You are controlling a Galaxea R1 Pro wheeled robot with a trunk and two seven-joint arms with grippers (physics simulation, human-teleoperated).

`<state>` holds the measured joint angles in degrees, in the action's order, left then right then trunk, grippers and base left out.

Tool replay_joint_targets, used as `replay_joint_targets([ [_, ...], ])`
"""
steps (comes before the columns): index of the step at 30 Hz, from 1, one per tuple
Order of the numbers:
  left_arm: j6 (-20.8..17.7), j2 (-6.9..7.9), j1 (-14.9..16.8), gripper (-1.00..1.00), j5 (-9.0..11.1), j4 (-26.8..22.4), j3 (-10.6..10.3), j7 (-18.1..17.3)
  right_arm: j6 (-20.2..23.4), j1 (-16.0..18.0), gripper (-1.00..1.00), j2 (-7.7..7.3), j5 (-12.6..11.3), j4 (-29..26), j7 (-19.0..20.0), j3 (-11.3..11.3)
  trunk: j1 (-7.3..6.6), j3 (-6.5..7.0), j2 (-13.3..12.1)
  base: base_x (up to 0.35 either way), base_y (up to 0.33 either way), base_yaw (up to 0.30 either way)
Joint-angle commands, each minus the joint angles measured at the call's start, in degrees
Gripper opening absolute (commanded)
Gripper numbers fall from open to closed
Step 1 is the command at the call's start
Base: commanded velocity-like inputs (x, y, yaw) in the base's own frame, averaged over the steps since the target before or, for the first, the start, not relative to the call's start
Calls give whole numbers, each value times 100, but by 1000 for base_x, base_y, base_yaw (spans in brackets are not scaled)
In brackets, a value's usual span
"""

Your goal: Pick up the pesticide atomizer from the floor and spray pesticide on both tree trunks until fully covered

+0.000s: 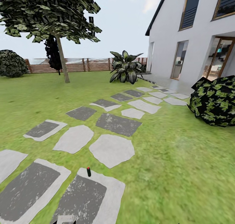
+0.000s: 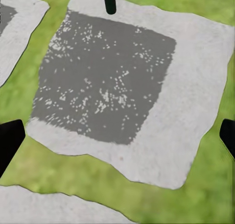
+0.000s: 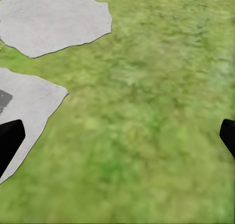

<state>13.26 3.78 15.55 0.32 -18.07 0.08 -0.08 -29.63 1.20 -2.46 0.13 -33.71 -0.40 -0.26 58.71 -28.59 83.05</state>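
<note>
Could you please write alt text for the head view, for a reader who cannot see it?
A small dark spray bottle with a red tip stands upright on a grey stepping stone in a green lawn. The stone path leads toward a white house; a tree stands before a wooden fence.

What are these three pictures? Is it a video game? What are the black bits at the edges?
It is a pretend garden on a computer, and a robot on wheels with two arms is in it. The big picture comes from a camera on its head. You see grass, grey stepping stones, a tree, a fence and a white house. The small dark bottle with a red tip is a pesticide atomizer, standing on a stone. The other two pictures come from cameras near each arm's tool. The black bits are fingers of the left tool and of the right tool. Both are wide open, holding nothing.
</note>
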Motion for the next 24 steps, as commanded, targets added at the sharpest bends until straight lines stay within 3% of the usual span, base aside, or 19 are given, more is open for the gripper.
replay_joint_targets([
  [1, 19, 0, 2, 100, 3, 5, 0, -1, -16, 3, 100, 0, 2, 4, -4, -1, 1, -6, 3, 181, -279, 254],
  [14, 19, 1, 2, 100, 3, 5, 0, -1, -16, 3, 100, 0, 4, 4, -4, -1, 1, -6, 3, 181, -279, 260],
  [24, 19, 0, 2, 100, 3, 5, 0, -1, -16, 3, 100, 0, 1, 4, -4, 0, 1, -6, 3, 181, -279, 25],
])
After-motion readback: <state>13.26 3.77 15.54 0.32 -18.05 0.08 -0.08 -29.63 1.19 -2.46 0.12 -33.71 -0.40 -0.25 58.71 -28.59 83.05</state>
